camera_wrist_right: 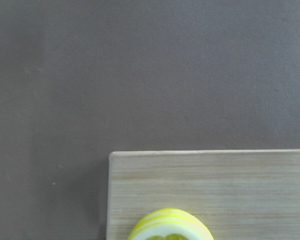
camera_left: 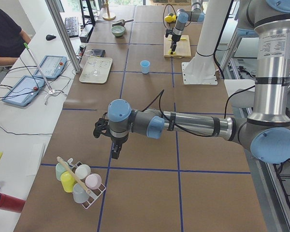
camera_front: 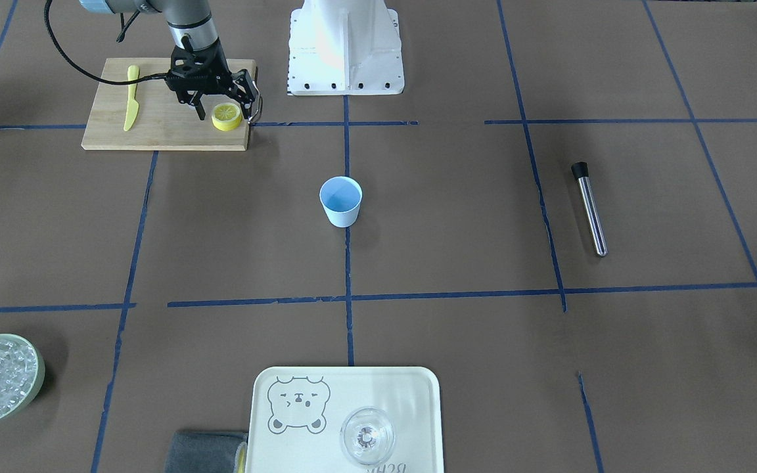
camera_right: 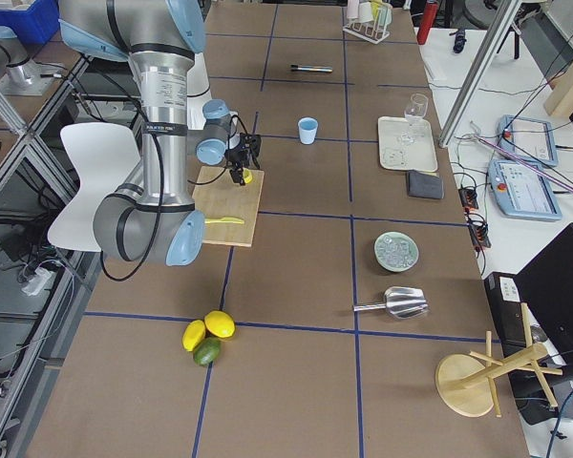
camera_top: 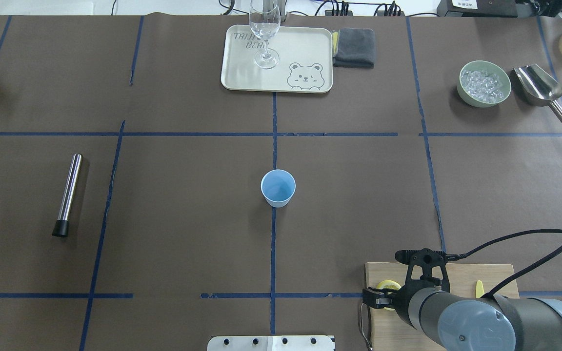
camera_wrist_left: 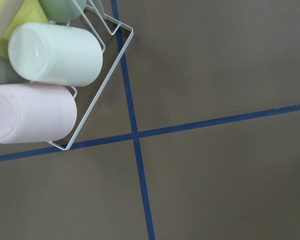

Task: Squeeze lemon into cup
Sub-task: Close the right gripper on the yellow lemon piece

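Lemon [camera_front: 227, 116]: lies on the wooden cutting board [camera_front: 155, 128], close to the board's corner nearest the table's middle, cut face turned up with its pale segment lines showing.

Right gripper [camera_front: 228, 113]: lowered over that corner of the board, fingers apart, one on each side of the lemon.

Lemon and fingers: the piece sits in the gap between the two fingers. A little space shows on either side in the front-facing view, though it is too small to tell whether a pad touches the rind. The right wrist view catches only the lemon's top edge at the bottom of the frame, with the board's corner around it.

Cup [camera_front: 340, 201]: stands upright at the middle of the table [camera_front: 457, 217] on a blue tape line, mouth open upward, well apart from the board and the gripper.

Yellow knife [camera_front: 131, 98]: lies flat on the far end of the same board, away from the lemon.

Left gripper [camera_left: 115, 152]: hangs above the brown table near the rack of pastel cups [camera_left: 79, 183]. Its fingers are apart.
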Robot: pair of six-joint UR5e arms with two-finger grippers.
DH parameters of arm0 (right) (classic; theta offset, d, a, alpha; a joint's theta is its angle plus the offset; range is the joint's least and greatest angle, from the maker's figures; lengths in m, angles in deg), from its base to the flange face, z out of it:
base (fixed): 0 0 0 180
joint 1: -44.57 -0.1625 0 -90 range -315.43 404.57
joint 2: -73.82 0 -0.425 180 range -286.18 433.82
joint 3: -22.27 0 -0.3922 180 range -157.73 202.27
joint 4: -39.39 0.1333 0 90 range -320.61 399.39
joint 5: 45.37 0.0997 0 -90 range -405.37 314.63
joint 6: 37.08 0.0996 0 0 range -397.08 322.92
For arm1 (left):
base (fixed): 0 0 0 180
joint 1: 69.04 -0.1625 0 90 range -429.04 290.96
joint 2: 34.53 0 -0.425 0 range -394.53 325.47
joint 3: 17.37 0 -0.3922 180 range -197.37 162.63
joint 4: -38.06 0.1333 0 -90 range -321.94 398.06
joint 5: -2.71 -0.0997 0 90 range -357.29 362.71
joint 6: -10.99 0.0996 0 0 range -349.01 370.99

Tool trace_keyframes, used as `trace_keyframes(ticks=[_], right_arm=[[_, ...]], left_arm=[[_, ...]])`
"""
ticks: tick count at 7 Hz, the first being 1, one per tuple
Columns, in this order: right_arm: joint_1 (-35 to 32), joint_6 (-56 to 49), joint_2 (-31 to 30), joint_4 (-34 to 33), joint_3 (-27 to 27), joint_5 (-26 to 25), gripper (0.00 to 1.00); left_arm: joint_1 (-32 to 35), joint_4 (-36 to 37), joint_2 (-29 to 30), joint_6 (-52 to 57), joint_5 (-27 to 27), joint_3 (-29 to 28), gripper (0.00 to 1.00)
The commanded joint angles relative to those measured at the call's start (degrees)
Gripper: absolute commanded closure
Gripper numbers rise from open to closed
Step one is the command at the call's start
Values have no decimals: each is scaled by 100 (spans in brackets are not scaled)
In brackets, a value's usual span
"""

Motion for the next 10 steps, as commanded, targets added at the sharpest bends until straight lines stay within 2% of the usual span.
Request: trace_keyframes(ticks=[1, 5, 7, 10], right_arm=[[5, 0, 3, 0, 17, 5, 0], [23, 0, 12, 0, 8, -12, 2], [14, 0, 12, 0, -18, 14, 15], [5, 0, 3, 0, -27, 23, 22]], left_arm=[[0, 0, 0, 3, 0, 7, 0], [0, 0, 0, -6, 0, -1, 0], [0, 0, 0, 3, 0, -1, 0], [0, -9, -9, 3, 0, -1, 0]])
